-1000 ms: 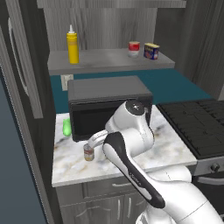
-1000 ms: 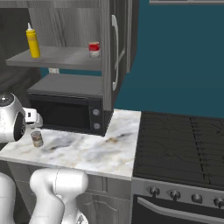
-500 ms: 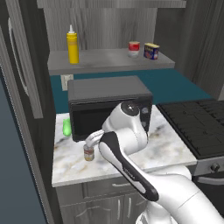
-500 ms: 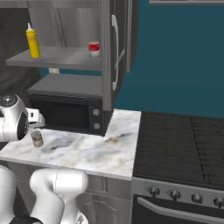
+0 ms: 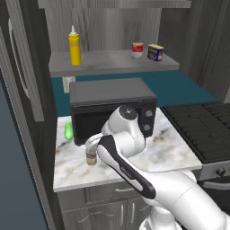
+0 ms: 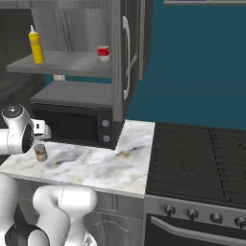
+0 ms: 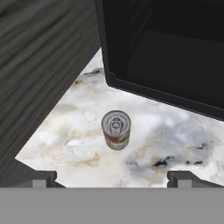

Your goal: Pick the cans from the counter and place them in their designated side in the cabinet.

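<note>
- The gripper [image 7: 112, 178] hangs above the marble counter [image 7: 175, 140] with its jaws spread wide and nothing between them; the two dark fingertips [image 7: 43, 178] stand far apart at the bottom of the hand view.
- A brownish-red and tan can [image 7: 116, 129] stands upright on the counter below the gripper, between the lines of the two fingertips and not touched by either.
- In the left base view the same can [image 5: 91, 157] sits on the counter [image 5: 148, 157] in front of the black microwave [image 5: 112, 108], close to the arm's hand; in the right base view it [image 6: 41, 152] is near the counter's left end.
- A red-and-white can [image 5: 137, 50] stands on the grey cabinet shelf [image 5: 108, 60], just beside a squat blue-and-yellow tin [image 5: 155, 52].
- A yellow squeeze bottle [image 5: 74, 46] stands well apart from them at the shelf's left.
- A small green object [image 5: 68, 130] lies on the counter left of the microwave.
- A black stovetop [image 6: 197, 163] adjoins the counter on the right, against a teal wall [image 6: 197, 62].
</note>
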Motion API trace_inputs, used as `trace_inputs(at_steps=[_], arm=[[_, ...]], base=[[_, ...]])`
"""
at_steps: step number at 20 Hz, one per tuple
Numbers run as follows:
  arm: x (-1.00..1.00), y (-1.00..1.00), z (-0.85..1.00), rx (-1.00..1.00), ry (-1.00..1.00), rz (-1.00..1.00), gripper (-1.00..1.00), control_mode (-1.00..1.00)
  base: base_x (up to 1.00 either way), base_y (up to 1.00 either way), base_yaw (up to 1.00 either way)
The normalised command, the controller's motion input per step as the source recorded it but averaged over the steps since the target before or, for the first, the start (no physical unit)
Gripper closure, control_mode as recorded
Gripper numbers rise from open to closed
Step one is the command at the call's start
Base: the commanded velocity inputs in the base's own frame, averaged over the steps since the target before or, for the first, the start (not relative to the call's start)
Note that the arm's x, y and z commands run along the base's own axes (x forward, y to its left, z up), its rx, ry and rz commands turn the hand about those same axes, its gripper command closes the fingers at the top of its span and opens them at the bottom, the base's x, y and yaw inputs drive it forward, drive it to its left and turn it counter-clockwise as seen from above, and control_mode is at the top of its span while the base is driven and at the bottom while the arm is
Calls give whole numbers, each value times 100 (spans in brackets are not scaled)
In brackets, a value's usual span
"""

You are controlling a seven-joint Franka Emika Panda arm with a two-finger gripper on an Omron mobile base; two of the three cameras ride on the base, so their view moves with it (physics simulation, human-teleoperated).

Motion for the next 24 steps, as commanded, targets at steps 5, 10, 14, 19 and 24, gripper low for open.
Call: trace_inputs(at_steps=[5,10,14,19,24], arm=[[18,6,-17,0,0,0,-100,-100],[20,6,-20,0,0,0,-100,-100],[19,8,-19,0,0,0,-100,-100],[12,10,-17,0,1,0,-100,-100],[7,10,-18,0,3,0,-100,-100]], base=[[0,0,0],[0,0,0],[0,0,0],[0,0,0],[0,0,0]])
